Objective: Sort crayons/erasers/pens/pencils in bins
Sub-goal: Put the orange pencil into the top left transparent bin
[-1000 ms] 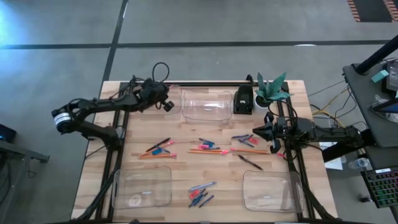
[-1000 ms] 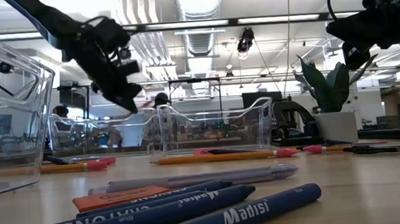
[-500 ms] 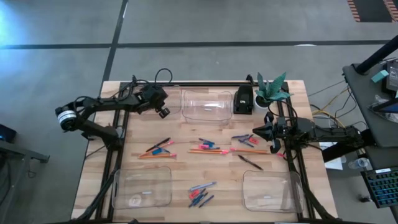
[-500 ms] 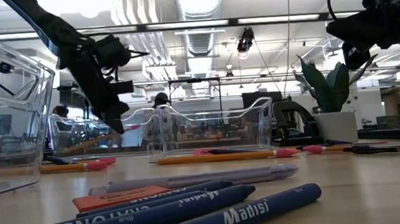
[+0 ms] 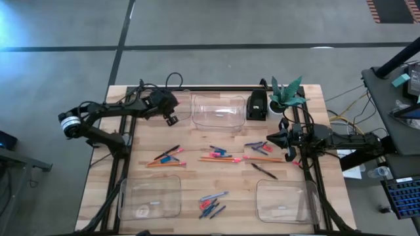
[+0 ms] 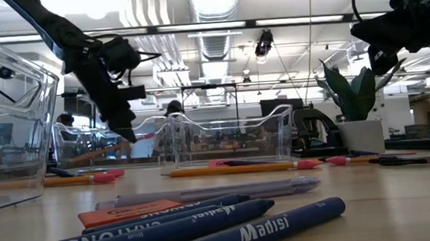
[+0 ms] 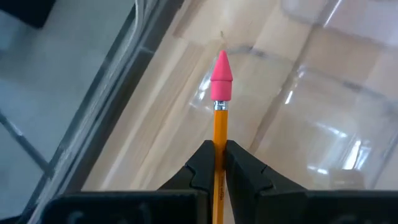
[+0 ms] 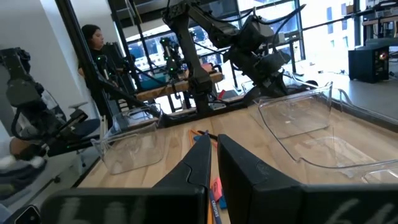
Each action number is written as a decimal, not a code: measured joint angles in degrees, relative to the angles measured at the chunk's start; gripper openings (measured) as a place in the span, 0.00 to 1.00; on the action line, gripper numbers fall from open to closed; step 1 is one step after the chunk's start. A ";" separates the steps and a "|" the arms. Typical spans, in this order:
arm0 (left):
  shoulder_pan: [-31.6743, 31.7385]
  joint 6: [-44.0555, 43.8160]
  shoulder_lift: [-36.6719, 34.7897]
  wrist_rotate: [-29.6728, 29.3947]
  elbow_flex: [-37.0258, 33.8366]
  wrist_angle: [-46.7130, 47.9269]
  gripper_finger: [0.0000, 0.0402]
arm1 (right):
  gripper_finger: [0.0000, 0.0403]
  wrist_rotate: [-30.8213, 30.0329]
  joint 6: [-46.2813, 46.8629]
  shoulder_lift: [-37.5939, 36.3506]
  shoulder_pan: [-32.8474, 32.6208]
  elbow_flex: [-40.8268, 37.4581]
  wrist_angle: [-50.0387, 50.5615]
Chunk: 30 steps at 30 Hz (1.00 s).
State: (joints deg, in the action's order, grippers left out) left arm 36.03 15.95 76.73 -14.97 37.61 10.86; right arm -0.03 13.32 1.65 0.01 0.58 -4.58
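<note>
toward the upper left of the high frame, my left claw (image 5: pixel 172 119) is clamped on a pencil (image 7: pixel 219 106), its pink end poking out over a clear bin (image 7: pixel 323 118) at the bench's (image 5: pixel 190 172) far edge. my right claw (image 5: pixel 270 142) sits pinched shut and empty at the right edge. crayons (image 6: pixel 207 227), pens (image 5: pixel 264 171) and more pencils (image 5: pixel 220 158) lie mid-bench.

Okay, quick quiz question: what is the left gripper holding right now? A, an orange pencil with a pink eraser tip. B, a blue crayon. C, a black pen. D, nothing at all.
A: in the left wrist view the left gripper is shut on the pencil, whose orange shaft and pink tip stick out past the fingers, over a clear bin at the table's far edge.
</note>
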 joint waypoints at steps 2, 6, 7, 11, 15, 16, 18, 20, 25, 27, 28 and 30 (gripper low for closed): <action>0.60 -0.48 0.00 2.62 0.08 -0.08 0.03 | 0.06 0.00 0.02 0.00 0.00 -0.01 0.00; 1.47 -2.30 0.07 5.51 -0.13 -0.01 0.03 | 0.06 0.00 0.02 0.00 0.00 0.00 0.00; 1.71 -3.20 0.27 5.56 -0.13 0.10 0.03 | 0.06 0.01 0.02 0.00 0.01 -0.02 0.00; 3.40 -3.64 2.09 5.50 -0.09 0.13 0.03 | 0.06 0.01 0.01 0.00 0.01 -0.02 0.00; 4.51 -3.81 5.01 6.96 0.58 0.07 0.03 | 0.06 0.00 0.01 0.00 0.01 0.00 -0.01; 4.71 -3.85 5.70 7.67 0.87 -0.16 0.03 | 0.06 0.02 0.01 0.00 0.01 -0.02 0.00; 4.89 -4.01 6.73 8.97 1.30 -0.30 0.03 | 0.06 0.02 0.00 0.00 0.01 -0.02 0.00; 4.89 -3.98 7.26 9.90 1.60 -0.24 0.03 | 0.06 0.02 0.02 0.00 0.00 0.00 0.00; 4.87 -5.79 6.82 10.02 1.53 -0.01 0.03 | 0.06 0.00 0.01 0.00 0.00 0.00 0.00; 4.87 -6.51 6.69 9.88 1.46 0.30 0.05 | 0.06 0.00 0.02 0.00 0.00 -0.01 0.00; 4.87 -6.58 6.67 9.50 1.46 0.26 0.06 | 0.06 0.00 0.02 0.00 0.00 0.00 0.00; 4.87 -6.65 6.58 8.44 1.44 0.25 0.08 | 0.06 0.00 0.01 0.00 0.00 -0.02 0.00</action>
State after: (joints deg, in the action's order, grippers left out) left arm 40.91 9.30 83.31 -6.53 39.05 11.11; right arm -0.03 13.33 1.65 0.01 0.56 -4.58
